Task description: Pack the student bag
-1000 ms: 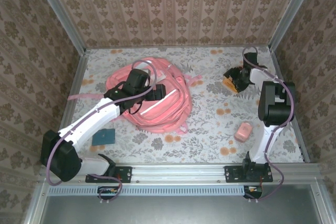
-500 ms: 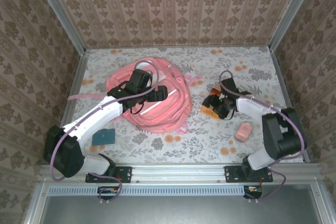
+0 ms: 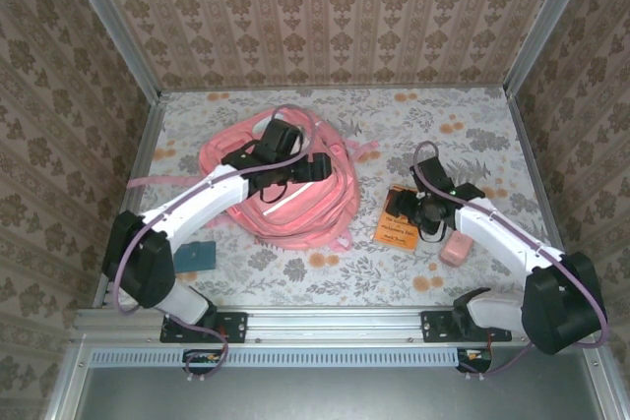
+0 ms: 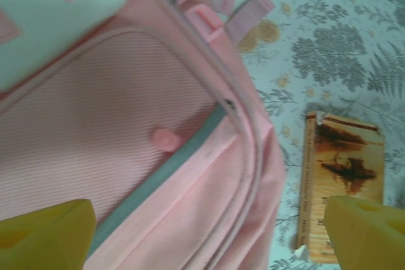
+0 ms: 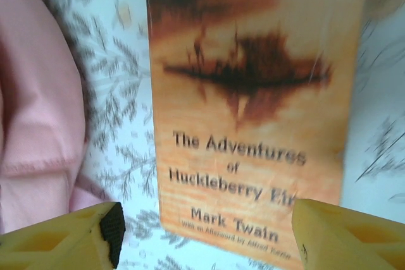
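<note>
Pink fabric backpack, the student bag (image 3: 320,211), lies flat on the floral-patterned table (image 3: 443,125), left of centre, with its front pockets facing up.

**Change noted.** The orange paperback book, "The Adventures of Huckleberry Finn" (image 3: 397,218), stood well to the right of the bag a second ago, toward the far side. It now lies just right of the bag's near-right corner, close to the fabric edge but apart from it. The book travelled with the right gripper (image 5: 207,235). That gripper's jaws are now part open above the book and hold nothing.

**Left gripper** (image 4: 205,232). It has shifted across the bag toward the bag's right side. Its jaws are spread wide above the front pocket and hold nothing.

**Other items.** A small teal flat rectangular object (image 3: 194,256) lies near the bag's near-left side. A small pink rounded object (image 3: 455,248) lies right of the bag, beyond the book. Neither is being handled.

**Assessment.** The first item is now staged beside the bag and nothing appears packed yet. The zip lines under the left gripper look closed. The bag probably has to be opened before the book can go in.
</note>
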Robot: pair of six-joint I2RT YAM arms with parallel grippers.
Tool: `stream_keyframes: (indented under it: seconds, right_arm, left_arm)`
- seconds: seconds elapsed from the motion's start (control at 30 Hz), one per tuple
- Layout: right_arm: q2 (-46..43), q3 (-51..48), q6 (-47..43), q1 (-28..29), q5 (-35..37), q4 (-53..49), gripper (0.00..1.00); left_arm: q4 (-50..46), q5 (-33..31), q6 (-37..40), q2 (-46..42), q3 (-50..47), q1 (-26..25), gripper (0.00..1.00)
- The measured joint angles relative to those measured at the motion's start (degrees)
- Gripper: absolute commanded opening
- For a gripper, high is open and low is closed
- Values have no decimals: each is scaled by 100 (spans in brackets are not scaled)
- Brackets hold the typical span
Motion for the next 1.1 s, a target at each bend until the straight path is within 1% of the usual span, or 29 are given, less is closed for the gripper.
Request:
stream_keyframes:
  seconds: [0.13, 0.3, 0.4, 0.57, 0.77, 0.9, 1.1]
  right_arm:
    - [173, 122, -256, -380, 256, -42, 71]
    - [527, 120, -555, -754, 262, -118, 67]
    - [728, 122, -704, -831, 133, -118, 64]
    - [1040, 122, -846, -839, -59, -96, 58]
    - [1209, 122, -929, -844, -208, -72, 49]
    - [1226, 120, -929, -844, -212, -70, 47]
    - [1318, 120, -931, -844, -264, -33, 47]
  left_arm:
    - [26, 249, -118, 448, 396, -308, 80]
    - [48, 595, -317, 1340, 1069, -780, 68]
    - [55, 728, -468, 1895, 1462, -1014, 63]
    - [33, 855, -758, 2592, 1840, -1311, 56]
    - [-278, 857, -901, 3383, 2468, -1565, 41]
    - [-463, 828, -920, 3648, 2618, -1694, 36]
    - [-575, 857, -920, 3742, 2660, -1742, 34]
